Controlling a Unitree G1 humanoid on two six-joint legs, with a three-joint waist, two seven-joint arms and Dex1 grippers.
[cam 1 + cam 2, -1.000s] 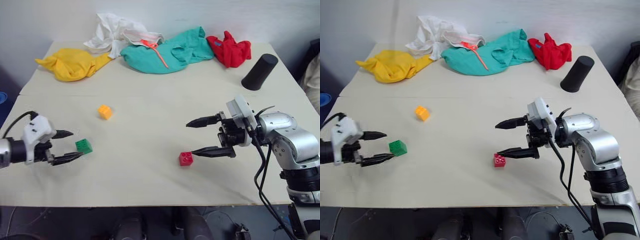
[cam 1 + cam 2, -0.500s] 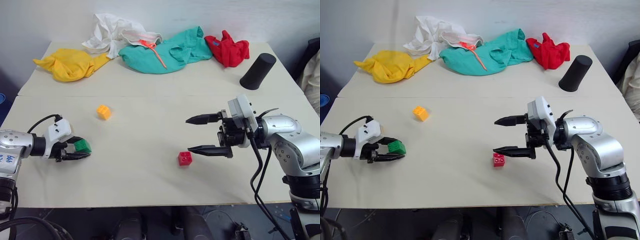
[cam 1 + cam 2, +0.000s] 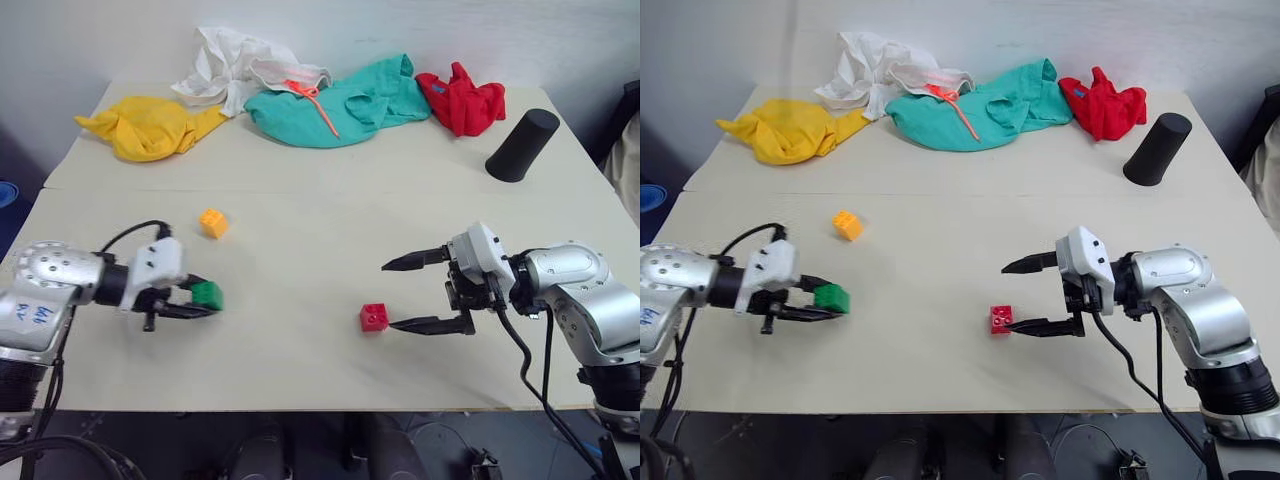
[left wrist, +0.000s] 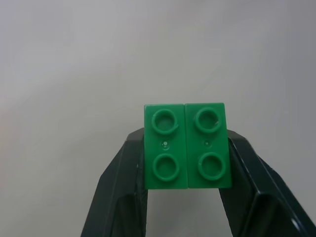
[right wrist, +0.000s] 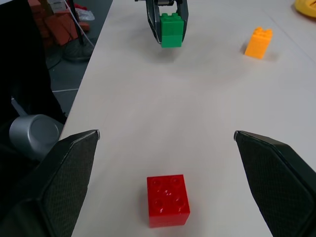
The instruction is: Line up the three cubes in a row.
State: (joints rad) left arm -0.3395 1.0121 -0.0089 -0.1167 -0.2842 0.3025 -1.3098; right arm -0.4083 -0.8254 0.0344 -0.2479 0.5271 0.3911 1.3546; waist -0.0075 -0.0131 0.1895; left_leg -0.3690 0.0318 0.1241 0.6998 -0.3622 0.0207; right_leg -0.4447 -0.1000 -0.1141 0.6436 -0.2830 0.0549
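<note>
- 3 cubes on/over the bench (image 3: pixel 300 350): 1 green, 1 orange, 1 red.
- My left hand (image 3: pixel 200 298) is clamped on the green cube (image 3: pixel 208 295), bench's left side.
- Orange cube (image 3: pixel 212 222) sits loose, just behind it.
- My right hand (image 3: pixel 400 295) is spread wide; red cube (image 3: pixel 374 317) is near its lower finger tip.

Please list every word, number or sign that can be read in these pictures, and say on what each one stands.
Dark handwritten marks on the silver left arm housing: too small and blurred to read.
Green cube, red cube, orange-yellow cube: studs, no text.
Nothing else bears readable text.
</note>
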